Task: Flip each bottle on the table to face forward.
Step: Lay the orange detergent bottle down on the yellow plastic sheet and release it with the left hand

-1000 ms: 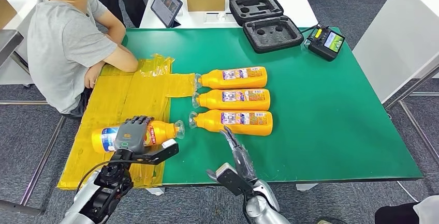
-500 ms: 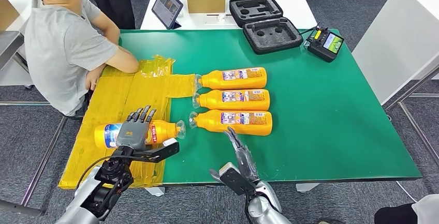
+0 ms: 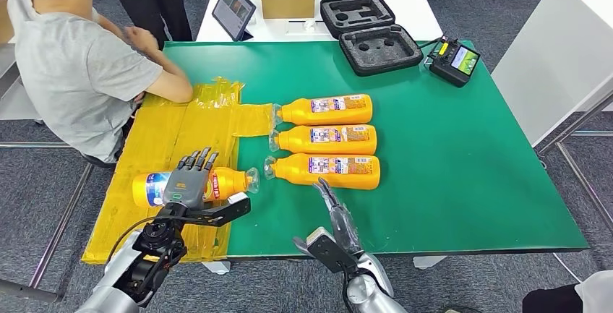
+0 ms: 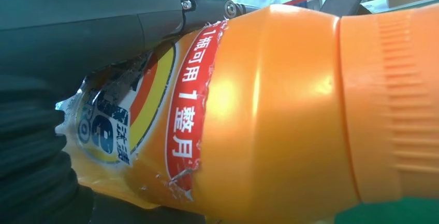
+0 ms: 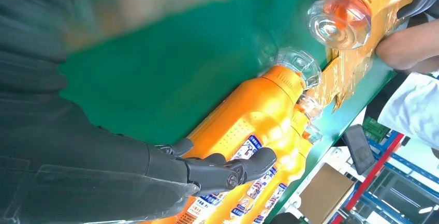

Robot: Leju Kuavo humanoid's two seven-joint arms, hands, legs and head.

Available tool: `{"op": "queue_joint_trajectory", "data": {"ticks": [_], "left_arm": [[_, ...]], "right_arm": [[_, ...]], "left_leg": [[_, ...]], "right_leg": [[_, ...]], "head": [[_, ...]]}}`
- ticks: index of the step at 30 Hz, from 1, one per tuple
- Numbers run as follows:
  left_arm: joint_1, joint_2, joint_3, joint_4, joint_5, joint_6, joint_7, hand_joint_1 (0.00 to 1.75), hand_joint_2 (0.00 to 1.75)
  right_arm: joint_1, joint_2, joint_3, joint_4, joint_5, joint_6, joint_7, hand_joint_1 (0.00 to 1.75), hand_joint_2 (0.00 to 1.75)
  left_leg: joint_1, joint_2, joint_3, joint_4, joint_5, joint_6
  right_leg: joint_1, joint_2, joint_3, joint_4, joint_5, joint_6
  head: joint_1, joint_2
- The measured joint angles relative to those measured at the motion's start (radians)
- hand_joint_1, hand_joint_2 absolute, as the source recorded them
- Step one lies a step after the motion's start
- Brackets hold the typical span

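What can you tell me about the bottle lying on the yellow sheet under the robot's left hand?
The bottle is glossy orange plastic with a clear faceted cap, lying on its side on the yellow sheet, cap toward the three bottles on the green table. A blue, yellow and red label wraps its body; the left wrist view shows white characters on a red band with torn edges. The left hand lies over its middle, fingers spread across the top.
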Motion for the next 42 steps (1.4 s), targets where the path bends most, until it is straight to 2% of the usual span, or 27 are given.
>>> {"op": "queue_joint_trajectory", "data": {"ticks": [4,28,33,37,42], "left_arm": [[0.004,0.002,0.000,0.000,-0.001,0.009,-0.001,0.00,0.00],[0.010,0.009,0.010,0.012,-0.003,0.005,-0.008,0.00,0.00],[0.011,0.009,0.006,0.019,-0.003,0.040,-0.020,0.00,0.00],[0.045,0.009,-0.009,-0.023,-0.007,0.098,-0.032,0.00,0.00],[0.134,0.010,-0.039,-0.178,-0.016,0.122,-0.034,0.00,0.00]], "right_arm": [[0.000,0.000,-0.001,0.003,-0.004,0.000,0.000,0.00,1.75],[-0.005,-0.013,-0.003,0.012,-0.031,-0.005,0.000,0.00,1.75],[-0.006,-0.015,-0.003,0.014,-0.038,-0.014,0.000,0.00,1.75],[-0.002,-0.019,-0.003,0.014,-0.047,-0.024,0.000,0.00,1.75],[0.011,-0.023,-0.003,0.013,-0.051,-0.027,-0.001,0.00,1.75]], "left_leg": [[0.000,0.000,0.000,0.000,0.000,0.000],[0.000,-0.003,0.000,0.000,0.001,0.000],[0.000,-0.003,0.000,0.000,0.001,0.000],[0.000,-0.002,-0.001,0.000,0.001,0.000],[0.000,-0.002,-0.006,0.000,0.000,0.000]], "right_leg": [[0.000,0.000,0.000,0.000,0.000,0.000],[-0.001,-0.003,0.000,0.000,0.000,0.000],[-0.001,-0.003,0.000,0.000,0.000,0.000],[-0.001,-0.003,-0.001,0.000,0.000,0.000],[-0.001,-0.003,-0.005,0.000,0.000,0.000]], "head": [[0.000,0.000],[0.000,0.000],[0.000,0.000],[0.000,0.000],[0.000,0.000]]}}
